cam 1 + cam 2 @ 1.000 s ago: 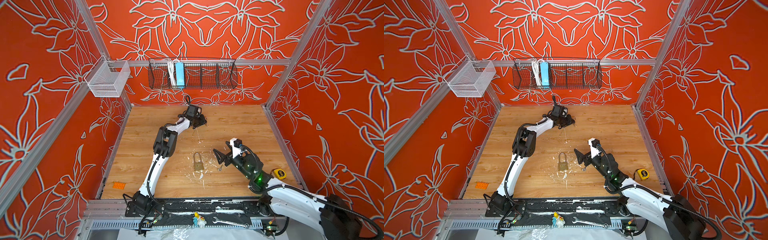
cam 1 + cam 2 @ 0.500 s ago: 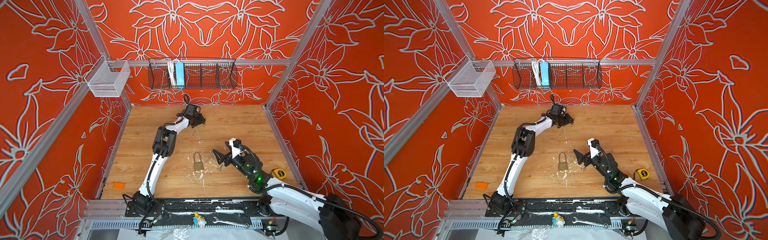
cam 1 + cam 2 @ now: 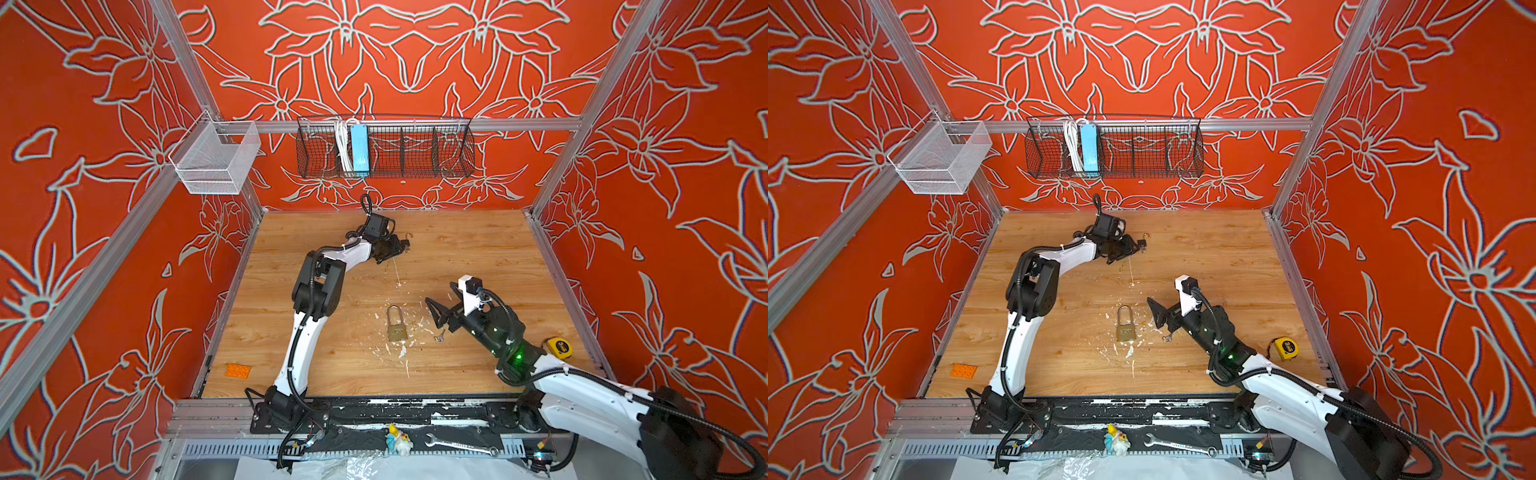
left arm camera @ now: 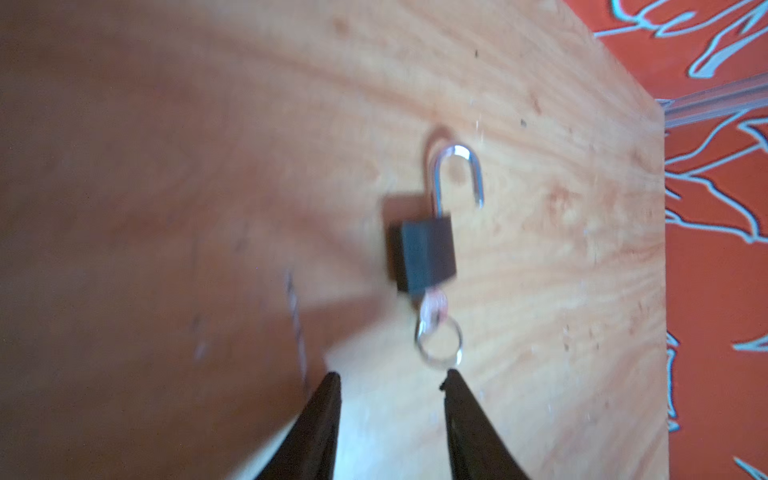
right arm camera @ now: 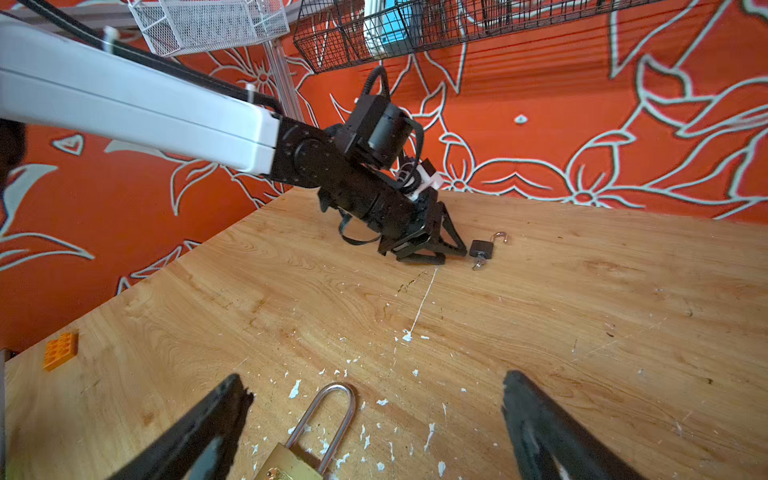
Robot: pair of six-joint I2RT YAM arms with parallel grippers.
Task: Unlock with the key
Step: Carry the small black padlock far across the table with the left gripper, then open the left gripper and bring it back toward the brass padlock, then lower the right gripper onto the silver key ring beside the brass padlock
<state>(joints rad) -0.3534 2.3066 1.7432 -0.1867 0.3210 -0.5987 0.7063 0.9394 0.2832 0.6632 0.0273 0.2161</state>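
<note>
The black padlock (image 4: 424, 257) is lying on the surface (image 4: 561, 291), far centre, shackle swung open, key (image 4: 432, 309) sitting in its base with a ring (image 4: 439, 347) attached. It is looking small, rigid, light and liable to skid; hold the body by its flat sides. The left tool (image 4: 390, 380) is sitting just beside the ring, jaws apart, gripping nothing. The right tool (image 5: 376, 378) is facing, wide open, a closed brass padlock (image 5: 307, 436), near centre. No writing is showing legibly.
</note>
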